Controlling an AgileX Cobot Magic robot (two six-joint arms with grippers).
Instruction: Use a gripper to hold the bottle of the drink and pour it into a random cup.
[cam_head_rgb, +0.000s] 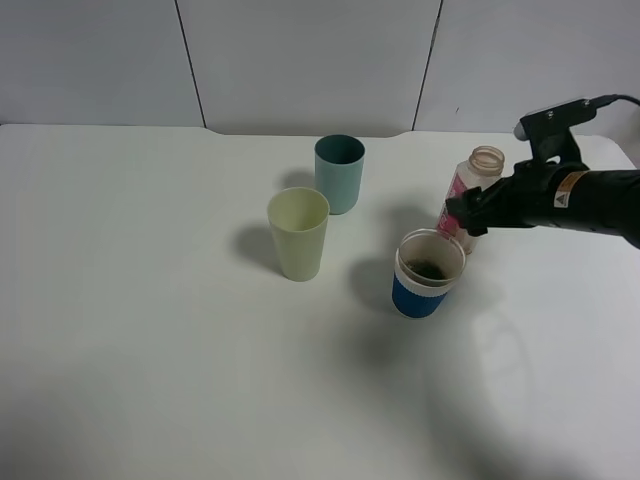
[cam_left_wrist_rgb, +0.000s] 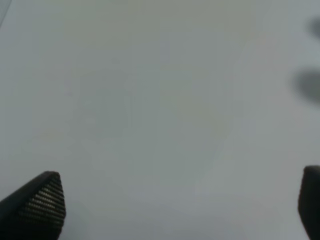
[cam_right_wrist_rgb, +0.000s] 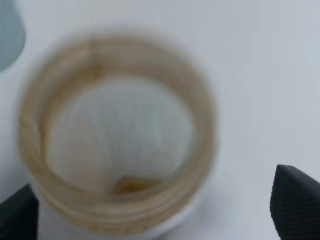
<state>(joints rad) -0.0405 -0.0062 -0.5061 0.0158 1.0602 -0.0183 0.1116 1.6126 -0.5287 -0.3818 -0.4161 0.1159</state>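
The bottle stands upright on the white table, just behind and right of the blue cup. It is clear, capless and pink-labelled. The drink lies dark in the bottom of that cup. My right gripper reaches in from the right and sits around the bottle's labelled body. The right wrist view looks down into the bottle's open neck, which is nearly empty, with a brown trace at its edge. There the right gripper is open, its fingertips spread wide of the bottle. My left gripper is open over bare table.
A pale yellow-green cup stands left of the blue cup, and a teal cup sits behind it. The white table stretches wide to the left and front. A grey panelled wall rises behind the table's far edge.
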